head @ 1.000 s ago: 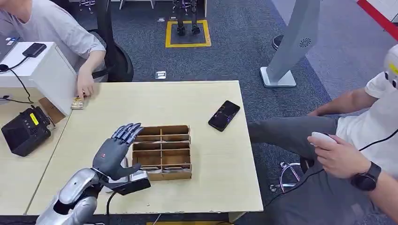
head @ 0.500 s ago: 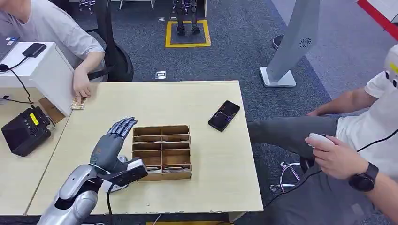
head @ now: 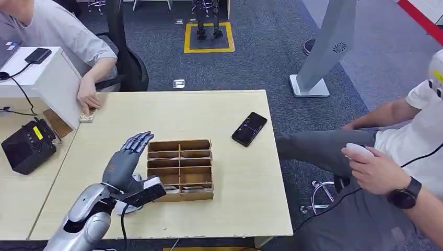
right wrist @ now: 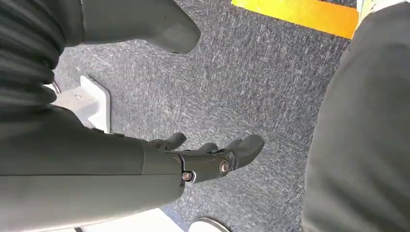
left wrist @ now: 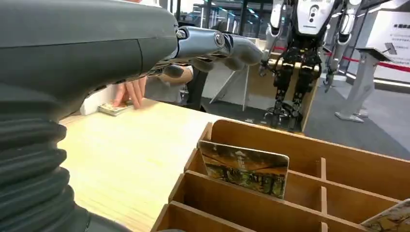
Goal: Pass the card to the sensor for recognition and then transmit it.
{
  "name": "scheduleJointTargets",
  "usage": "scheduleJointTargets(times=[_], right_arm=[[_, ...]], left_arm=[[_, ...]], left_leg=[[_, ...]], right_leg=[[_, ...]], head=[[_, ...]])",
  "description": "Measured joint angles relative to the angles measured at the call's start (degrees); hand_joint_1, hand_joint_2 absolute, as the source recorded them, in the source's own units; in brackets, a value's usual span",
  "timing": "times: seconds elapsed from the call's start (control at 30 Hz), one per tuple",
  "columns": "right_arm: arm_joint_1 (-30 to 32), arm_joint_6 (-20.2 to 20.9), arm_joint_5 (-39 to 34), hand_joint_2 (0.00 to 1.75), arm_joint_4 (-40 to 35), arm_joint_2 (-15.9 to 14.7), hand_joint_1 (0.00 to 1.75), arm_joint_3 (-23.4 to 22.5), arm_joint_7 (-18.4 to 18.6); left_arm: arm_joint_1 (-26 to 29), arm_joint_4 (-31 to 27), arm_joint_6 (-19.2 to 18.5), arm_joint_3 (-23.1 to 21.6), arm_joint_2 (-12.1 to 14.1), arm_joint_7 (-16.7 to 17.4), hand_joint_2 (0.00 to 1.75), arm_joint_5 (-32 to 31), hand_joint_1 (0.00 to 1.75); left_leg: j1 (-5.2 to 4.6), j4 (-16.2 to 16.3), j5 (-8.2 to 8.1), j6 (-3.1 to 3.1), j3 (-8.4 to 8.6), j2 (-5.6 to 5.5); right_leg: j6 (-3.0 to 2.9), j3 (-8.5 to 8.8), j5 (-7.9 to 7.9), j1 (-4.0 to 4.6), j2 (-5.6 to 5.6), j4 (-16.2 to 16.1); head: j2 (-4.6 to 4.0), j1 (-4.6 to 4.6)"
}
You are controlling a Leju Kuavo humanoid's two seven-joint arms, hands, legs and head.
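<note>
Head view: the left hand [head: 124, 163] hovers spread and empty just beside the wooden divider box's [head: 180, 170] left wall, near the table's [head: 235, 172] front edge. Right hand [right wrist: 203, 159] hangs loosely parted over carpet, holding nothing. One card [left wrist: 244, 168] stands on its long edge in a compartment, tilted; a second card's corner [left wrist: 389, 221] shows nearby.

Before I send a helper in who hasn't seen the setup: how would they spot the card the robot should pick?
On the pale wooden table stands a brown wooden organizer of open compartments, just beside the robot's left hand. The card stands upright on its edge in a slot by the organizer's wall nearest that hand, its dark picture face setting it apart from the bare slots around it.
</note>
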Motion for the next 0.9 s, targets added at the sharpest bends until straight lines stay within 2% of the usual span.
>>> scheduleJointTargets(times=[0.9], right_arm=[[0.0, 0.0, 0.7, 1.75, 0.0, 0.2, 0.0, -0.4, 0.0]], left_arm=[[-0.7, 0.0, 0.2, 0.0, -2.4, 0.0, 1.75, 0.2, 0.0]], left_leg=[[0.0, 0.0, 0.0, 0.0, 0.0, 0.0]], right_leg=[[0.0, 0.0, 0.0, 0.0, 0.0, 0.0]], head=[[0.0, -0.02]])
